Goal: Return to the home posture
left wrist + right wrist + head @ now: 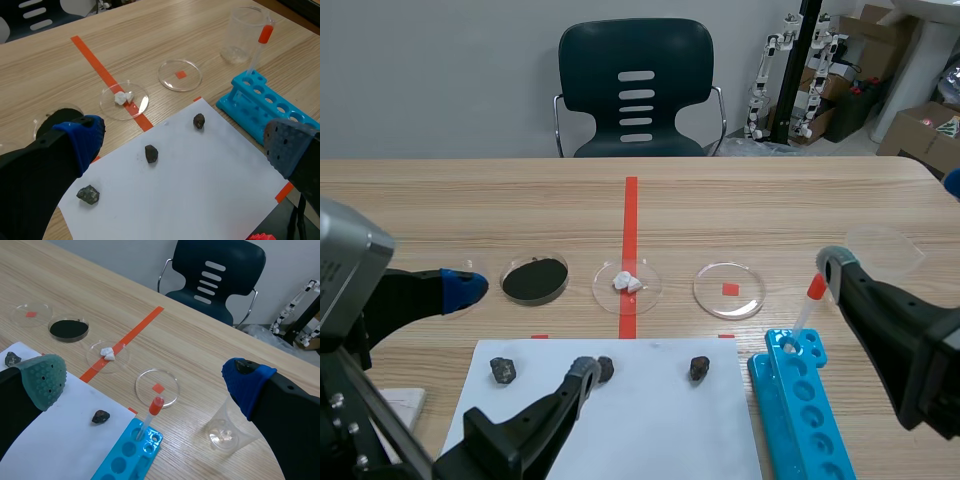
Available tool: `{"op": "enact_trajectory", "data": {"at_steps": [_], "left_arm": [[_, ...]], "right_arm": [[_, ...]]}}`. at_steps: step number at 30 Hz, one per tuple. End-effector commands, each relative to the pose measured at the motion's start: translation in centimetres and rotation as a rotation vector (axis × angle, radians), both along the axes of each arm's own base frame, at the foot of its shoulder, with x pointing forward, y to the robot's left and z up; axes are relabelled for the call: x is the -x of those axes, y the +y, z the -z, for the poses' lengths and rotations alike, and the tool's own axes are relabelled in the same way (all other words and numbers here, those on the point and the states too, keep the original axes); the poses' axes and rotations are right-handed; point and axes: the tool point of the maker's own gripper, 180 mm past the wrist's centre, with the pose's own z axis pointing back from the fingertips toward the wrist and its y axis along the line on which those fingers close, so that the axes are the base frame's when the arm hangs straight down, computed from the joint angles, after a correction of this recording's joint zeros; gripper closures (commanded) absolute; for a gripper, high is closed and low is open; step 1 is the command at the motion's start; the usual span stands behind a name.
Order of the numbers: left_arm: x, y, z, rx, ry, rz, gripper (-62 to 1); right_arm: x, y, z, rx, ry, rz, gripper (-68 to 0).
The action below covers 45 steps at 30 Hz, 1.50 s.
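Note:
My left gripper [520,330] is open above the near left of the table, holding nothing. In the left wrist view its fingers [82,140] stand wide apart over a white paper sheet [200,185] with three dark stones [151,153]. My right gripper [895,225] is open and empty too, raised over the near right. In the right wrist view a blue tube rack [127,457] with a red-capped tube [151,412] lies low and left of the middle.
Four petri dishes stand in a row beyond the paper: black powder [535,281], white lumps [627,283], and two empty ones [729,290]. A clear beaker [885,248] stands at the right. A dark chair [635,90] is behind the table.

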Motion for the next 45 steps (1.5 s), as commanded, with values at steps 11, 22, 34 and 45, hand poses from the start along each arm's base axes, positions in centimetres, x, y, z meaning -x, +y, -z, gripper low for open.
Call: {"op": "enact_trajectory", "data": {"at_steps": [11,22,34,45], "left_arm": [[-0.2,0.7,-0.3,-0.004,-0.012,-0.020,-62.3],[-0.4,1.0,-0.1,-0.019,-0.009,-0.027,-62.3],[-1.2,2.4,-0.5,-0.051,-0.040,-0.048,-62.3],[-1.4,3.1,-0.7,-0.104,-0.079,-0.024,-62.3]], "right_arm": [[-0.2,0.4,-1.1,-0.014,-0.035,-0.014,-67.9],[0.8,3.1,-1.5,-0.045,-0.039,-0.177,-67.9],[-0.7,3.2,-3.5,-0.098,-0.108,-0.170,-67.9],[0.1,4.0,-1.7,-0.029,-0.120,-0.118,-67.9]]}}
